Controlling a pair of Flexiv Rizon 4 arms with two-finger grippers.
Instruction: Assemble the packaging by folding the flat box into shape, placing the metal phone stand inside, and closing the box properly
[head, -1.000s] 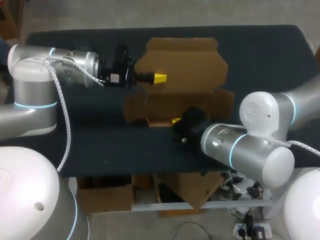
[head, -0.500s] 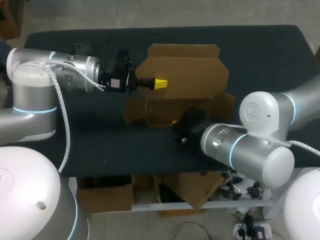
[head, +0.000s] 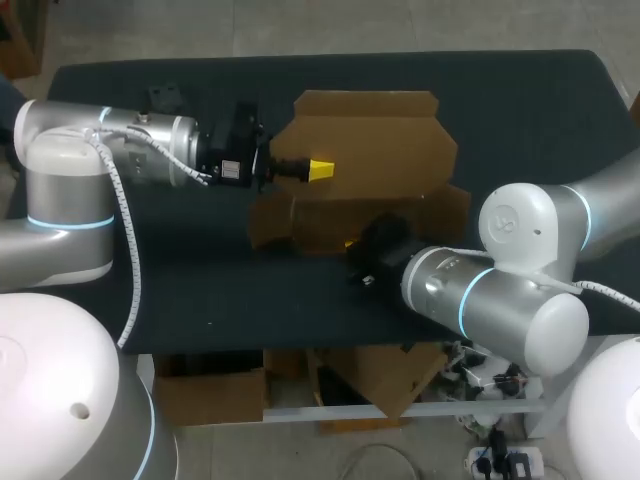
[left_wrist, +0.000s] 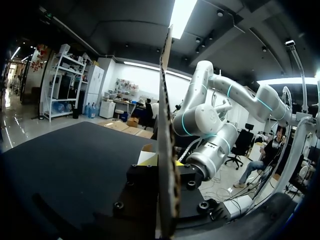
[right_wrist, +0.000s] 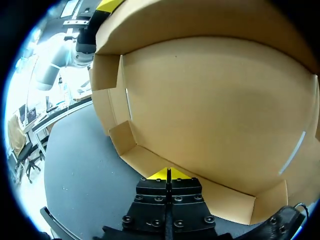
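- Head view: the box (head: 365, 135) lies opened at the middle of the counter (head: 200, 300), with its long axis running left to right across the frame. Its big flap fills the upper middle and the shallow tray part sits just below it. The left pincer (head: 320, 168) comes in from the left and reaches along that axis onto the flap's left part. The right pincer (head: 352, 242) sits at the tray's lower wall
- Left wrist view: the flap (left_wrist: 166, 100) stands edge-on between the left pincer's fingers and runs straight ahead of them. Both fingers press on it, so this pincer is grasping the box
- Right wrist view: the right pincer (right_wrist: 168, 174) is clenched, tips together with nothing seen between them, right at the tray's near low wall. The tray ahead of it is bare, with no phone stand in it, and the flap rises behind
- Judgement: the fold turns on the crease between flap and tray, which runs parallel to the left pincer's reach, so the left arm is the one placed to swing the flap
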